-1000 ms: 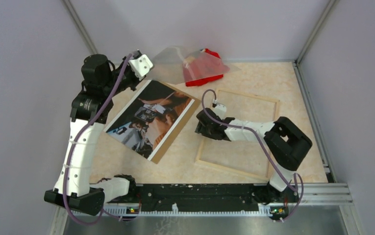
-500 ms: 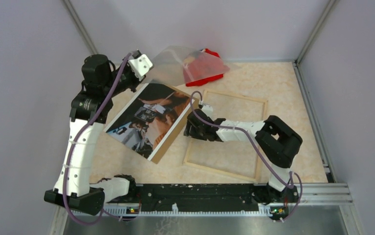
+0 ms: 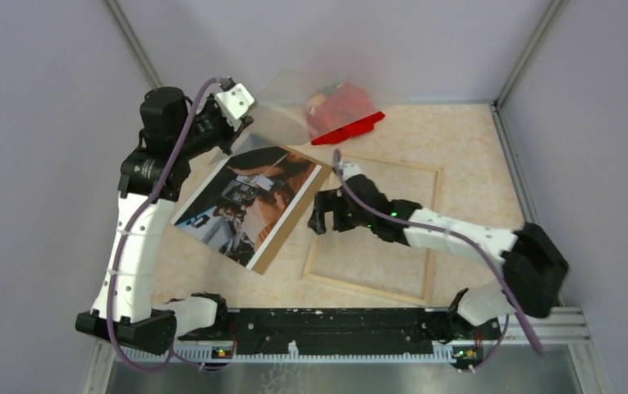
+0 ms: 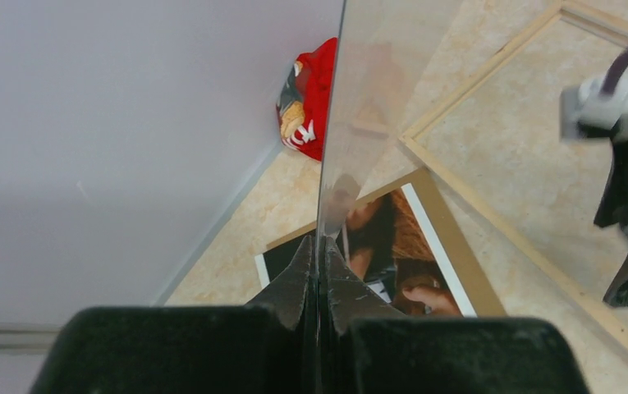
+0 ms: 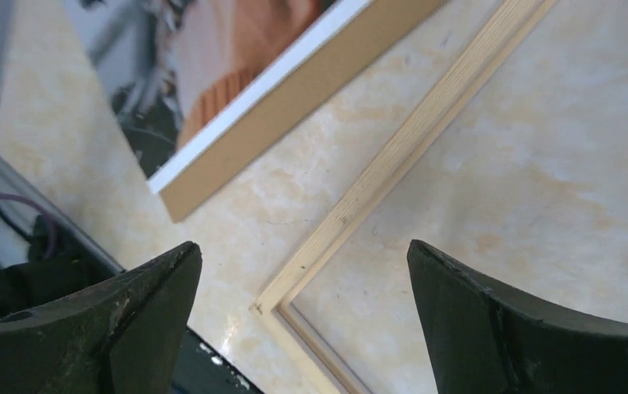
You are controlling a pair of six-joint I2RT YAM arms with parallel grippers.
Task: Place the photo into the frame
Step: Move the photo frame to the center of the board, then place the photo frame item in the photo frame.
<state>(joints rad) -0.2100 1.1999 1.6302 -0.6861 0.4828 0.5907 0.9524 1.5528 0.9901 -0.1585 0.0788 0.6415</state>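
While left gripper (image 4: 318,271) clamps clear pane (image 4: 376,98), right gripper (image 5: 306,283) hangs wide open, empty, masking part of frame (image 5: 392,162); photo (image 3: 249,201) lies beside it on backing board (image 5: 294,103); red item (image 3: 339,111) behind pane blurred.

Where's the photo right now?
In the top view the photo lies face up on the brown backing board, left of centre, just left of the frame.

Lab robot cell: plain walls (image 3: 39,123), aluminium rail (image 3: 558,322).
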